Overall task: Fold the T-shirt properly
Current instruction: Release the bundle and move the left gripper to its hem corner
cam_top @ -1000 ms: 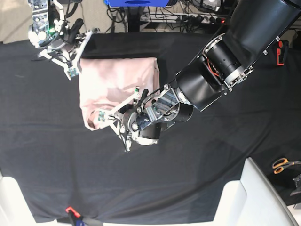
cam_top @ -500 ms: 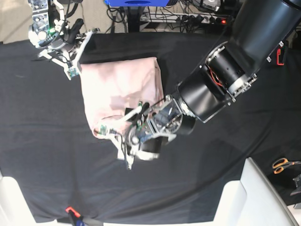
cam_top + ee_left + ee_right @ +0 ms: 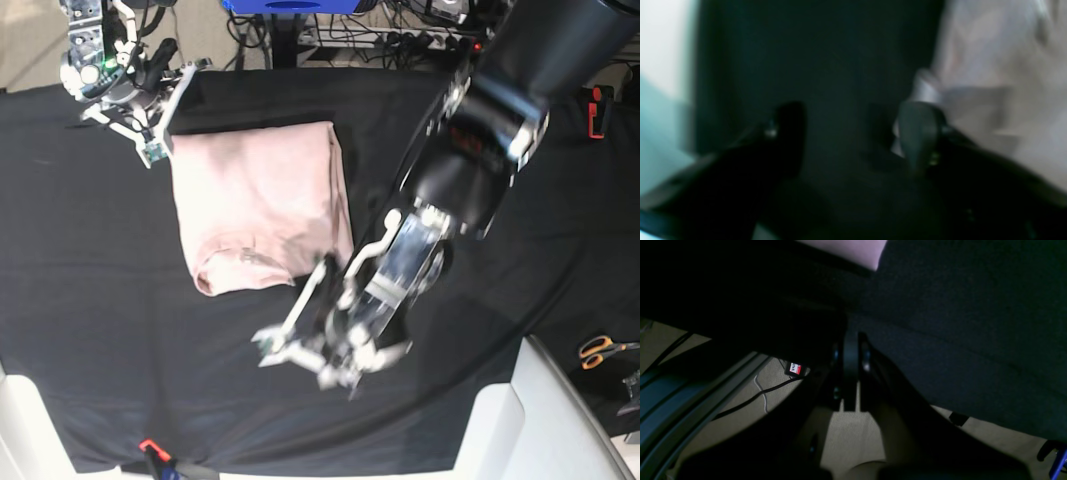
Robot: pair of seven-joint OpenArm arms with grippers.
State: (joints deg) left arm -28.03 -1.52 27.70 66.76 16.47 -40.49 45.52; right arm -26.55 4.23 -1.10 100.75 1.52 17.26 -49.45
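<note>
Pink fabric of the T-shirt (image 3: 260, 205) lies folded in a rough rectangle on the black cloth (image 3: 90, 320) that covers the surface, toward its far left part. The near edge of the T-shirt is a little bunched and wrinkled, and its far edge is straight.

The left claw (image 3: 300, 350) hangs over the black cloth just beside the near right corner of the T-shirt. Its two fingers (image 3: 790, 133) stand well apart with only dark cloth between them, and they hold nothing. In the left wrist view, which is blurred, one finger is next to the pale edge of the T-shirt (image 3: 990, 83), but I cannot tell if it touches.

The right claw (image 3: 150, 120) is at the far left corner of the T-shirt, near the far edge of the surface. Its fingers (image 3: 850, 353) are pressed together with nothing between them. A small corner of the T-shirt (image 3: 853, 250) is visible at the top of the right wrist view.

Orange-handled scissors (image 3: 600, 350) lie at the right edge of the base view.
</note>
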